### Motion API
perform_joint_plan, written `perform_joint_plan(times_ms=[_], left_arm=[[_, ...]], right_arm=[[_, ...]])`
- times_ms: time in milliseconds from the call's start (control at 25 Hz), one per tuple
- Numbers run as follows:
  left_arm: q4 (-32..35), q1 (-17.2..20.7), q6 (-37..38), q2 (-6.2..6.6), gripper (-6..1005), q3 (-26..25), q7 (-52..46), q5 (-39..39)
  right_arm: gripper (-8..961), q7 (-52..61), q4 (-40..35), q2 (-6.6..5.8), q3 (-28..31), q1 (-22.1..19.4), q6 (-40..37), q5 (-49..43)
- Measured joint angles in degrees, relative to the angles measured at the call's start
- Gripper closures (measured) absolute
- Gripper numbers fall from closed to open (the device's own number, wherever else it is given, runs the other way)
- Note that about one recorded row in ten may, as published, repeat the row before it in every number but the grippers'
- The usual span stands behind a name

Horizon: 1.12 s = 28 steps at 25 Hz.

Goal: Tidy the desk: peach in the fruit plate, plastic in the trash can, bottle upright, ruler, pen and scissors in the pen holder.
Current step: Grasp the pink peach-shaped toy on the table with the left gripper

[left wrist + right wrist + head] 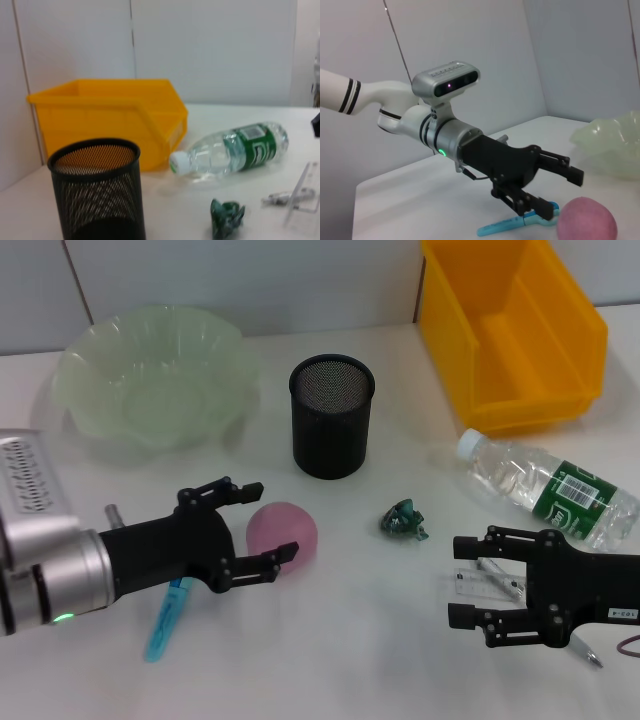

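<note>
A pink peach lies on the white desk, with my left gripper open and one finger on each side of it; in the right wrist view the same gripper hovers just beside the peach. Blue scissors lie under that arm. My right gripper is open over the clear ruler, with the pen behind it. The bottle lies on its side. Crumpled green plastic sits mid-desk. The black mesh pen holder, green fruit plate and yellow trash can stand at the back.
In the left wrist view the pen holder stands close, the trash can behind it, with the bottle, plastic and ruler farther off. A purple loop shows at the desk's right edge.
</note>
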Motion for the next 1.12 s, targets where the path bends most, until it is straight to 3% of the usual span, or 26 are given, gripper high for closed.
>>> perform_joint_plan(times_ms=[280, 760, 1120], left_arm=[[-0.2, -0.5, -6.2, -0.11, 233, 4.5, 0.0, -2.9], [-2.2, -1.8, -8.8, -0.08, 259, 5.6, -0.9, -3.0], [-1.9, -1.9, -8.6, 0.02, 436, 6.4, -1.3, -3.1]], right_arm=[[142, 0.1, 0.0, -0.01, -0.1, 0.1, -0.1, 0.0], [147, 0.3, 0.0, -0.01, -0.1, 0.3, -0.4, -0.2], [151, 0.4, 0.0, -0.02, -0.1, 0.1, -0.6, -0.1]])
